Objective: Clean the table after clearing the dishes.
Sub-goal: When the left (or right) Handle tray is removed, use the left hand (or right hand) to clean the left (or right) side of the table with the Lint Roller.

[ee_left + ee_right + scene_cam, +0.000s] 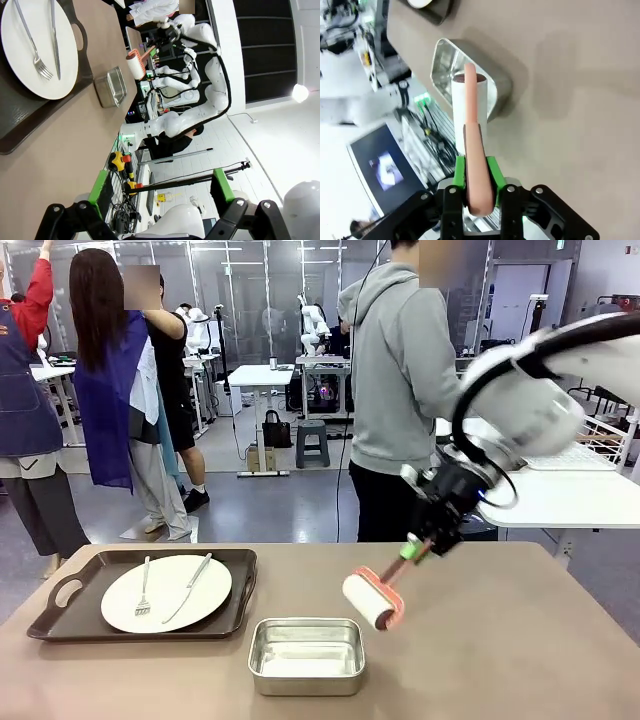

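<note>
We note the right gripper (415,550) clamped on the lint roller (370,600) handle, just right of the steel pan (305,655) on the table (500,640). The plate (112,605) on its tray (240,580) sits left of the pan. The left gripper (160,187) is spread wide and empty.

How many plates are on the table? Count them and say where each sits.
1: a plate on the tray at the table's left, with a fork and knife on it. Others may be out of frame.
</note>
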